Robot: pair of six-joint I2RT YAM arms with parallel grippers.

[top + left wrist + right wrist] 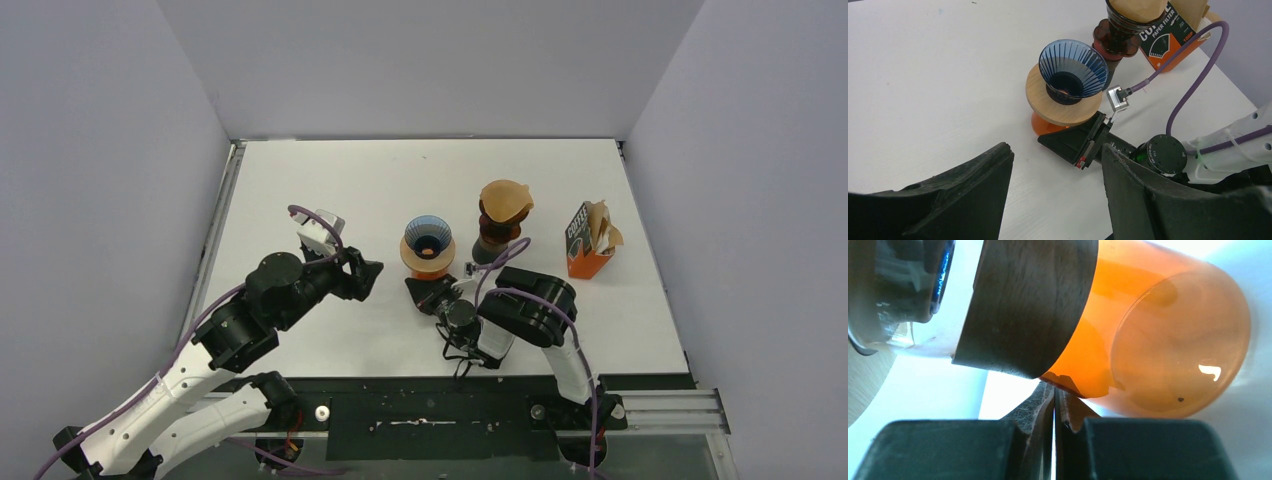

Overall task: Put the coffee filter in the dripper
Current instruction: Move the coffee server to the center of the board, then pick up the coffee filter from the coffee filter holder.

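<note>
The blue ribbed dripper (pixel 428 238) sits on a wooden disc over an orange glass server, mid-table; it also shows in the left wrist view (pixel 1073 70) and holds no filter. Brown paper filters (pixel 604 228) stick out of an orange filter box (pixel 580 245). My left gripper (pixel 366 275) is open and empty, just left of the dripper (pixel 1057 150). My right gripper (pixel 425 292) is shut and empty, its tips (pixel 1054 395) low on the table against the orange server's base (pixel 1158 340).
A second, dark brown dripper (pixel 503 225) with a paper filter in it (pixel 505 198) stands right of the blue one, near the filter box (pixel 1168 40). The right arm's purple cable (pixel 1193 75) loops beside it. Walls close in on three sides of the table.
</note>
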